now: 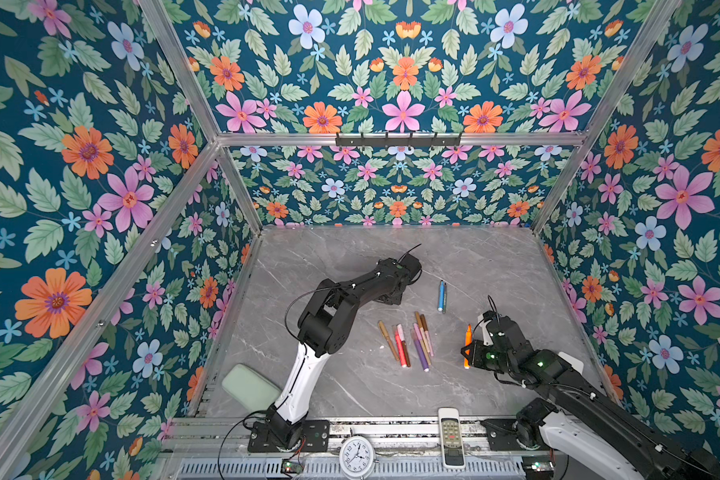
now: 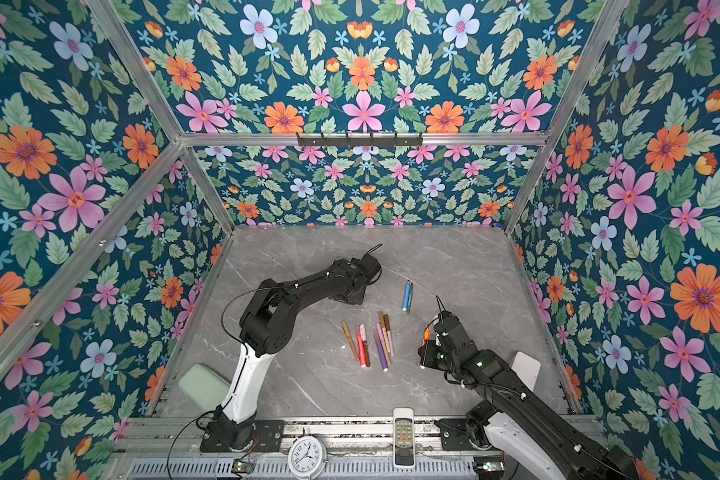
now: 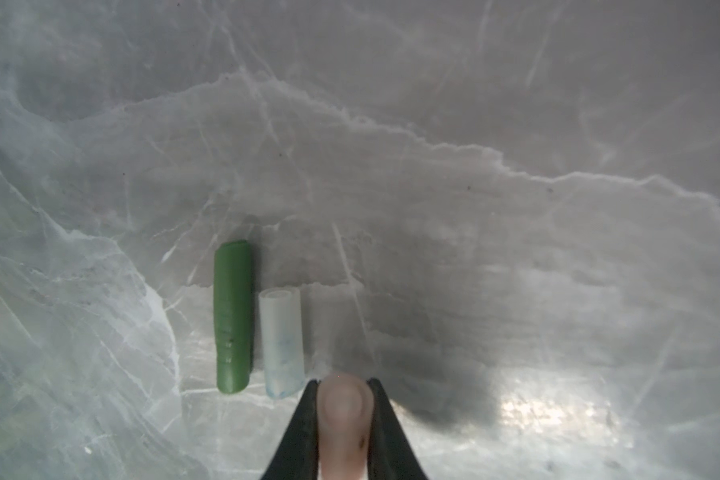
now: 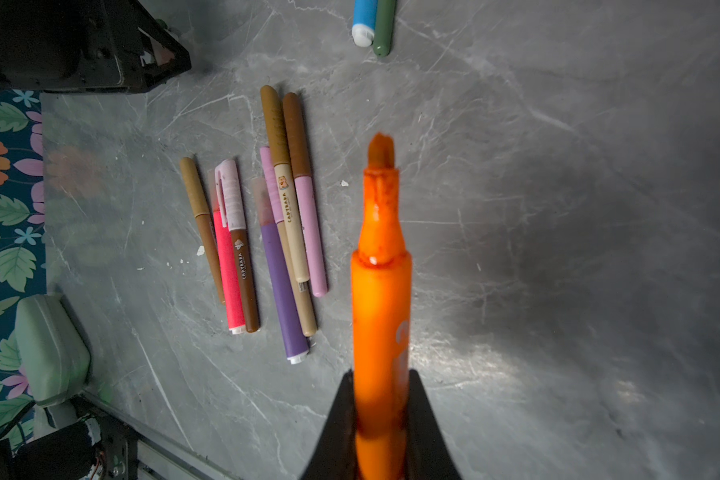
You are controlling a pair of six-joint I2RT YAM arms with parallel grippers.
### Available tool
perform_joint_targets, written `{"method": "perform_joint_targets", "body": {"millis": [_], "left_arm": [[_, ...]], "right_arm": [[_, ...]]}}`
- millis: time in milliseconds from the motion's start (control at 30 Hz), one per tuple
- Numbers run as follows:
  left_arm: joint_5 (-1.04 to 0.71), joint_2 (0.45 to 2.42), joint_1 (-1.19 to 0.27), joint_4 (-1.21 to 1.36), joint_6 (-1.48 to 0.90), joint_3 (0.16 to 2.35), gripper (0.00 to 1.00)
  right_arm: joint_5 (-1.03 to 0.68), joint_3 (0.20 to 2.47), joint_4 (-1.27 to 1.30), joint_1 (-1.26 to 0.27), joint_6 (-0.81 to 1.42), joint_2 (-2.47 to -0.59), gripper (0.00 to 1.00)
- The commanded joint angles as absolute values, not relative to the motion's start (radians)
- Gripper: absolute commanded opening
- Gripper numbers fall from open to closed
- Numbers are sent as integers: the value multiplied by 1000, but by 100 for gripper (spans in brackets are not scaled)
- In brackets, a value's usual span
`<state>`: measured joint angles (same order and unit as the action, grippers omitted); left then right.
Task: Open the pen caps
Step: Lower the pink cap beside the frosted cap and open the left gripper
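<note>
- Left wrist view alone lets us see what the left gripper (image 3: 344,384) holds. Its jaws are clamped on either side of a pale pinkish cap (image 3: 344,419), which is seen end-on, blurred, and cut off by the frame edge.
- Just beside it on the table (image 3: 516,249) lie a green cap (image 3: 233,318) and a clear cap (image 3: 282,343), side by side. We cannot tell whether they touch.
- In both top views the left arm (image 1: 350,291) hides those three caps and its own jaws.
- The right gripper (image 4: 381,374) has its jaws clenched on the barrel of an orange pen (image 4: 381,291). The felt tip is bare, and the rear end is cut off by the frame edge in the right wrist view.
- In a top view only a sliver of that pen shows beside the wrist.
- A bunch of pens (image 4: 267,232) lies mid-table, well apart from both grippers. The right wrist view shows caps on them and some print. In both top views they are too small for that.
- A blue pen (image 1: 441,296) and a green pen (image 1: 445,303) lie touching farther back. They are whole in both top views and cut off in the right wrist view.
- A pale green case (image 1: 250,388) sits at the table's near left corner, partly behind the left arm. We cannot see inside it.
- A white object (image 1: 572,360) beyond the right arm (image 1: 558,374) is mostly hidden, and we cannot tell what it is.
</note>
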<state>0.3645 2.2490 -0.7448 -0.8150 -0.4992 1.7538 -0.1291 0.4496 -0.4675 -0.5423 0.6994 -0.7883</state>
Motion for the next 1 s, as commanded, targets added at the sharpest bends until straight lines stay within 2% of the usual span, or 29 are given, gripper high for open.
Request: {"method": "perform_joint_targets", "body": {"millis": [0,700,867,967], "left_arm": [[386,2251,-745,-829,-514,1756,23],[435,2251,-744,-827,-481,1801,26],[445,2237,-744,-836,-477,1802,25],[413,2152,-752,-763,-466,1747,23]], "right_arm": [[-134,453,-454,-543,695,-787,0],[-146,486,-415,-542,706,-893,0],[-141,559,-394,-541,686,-997,0],[-133,673,-417,-540,632,-1121,0]]}}
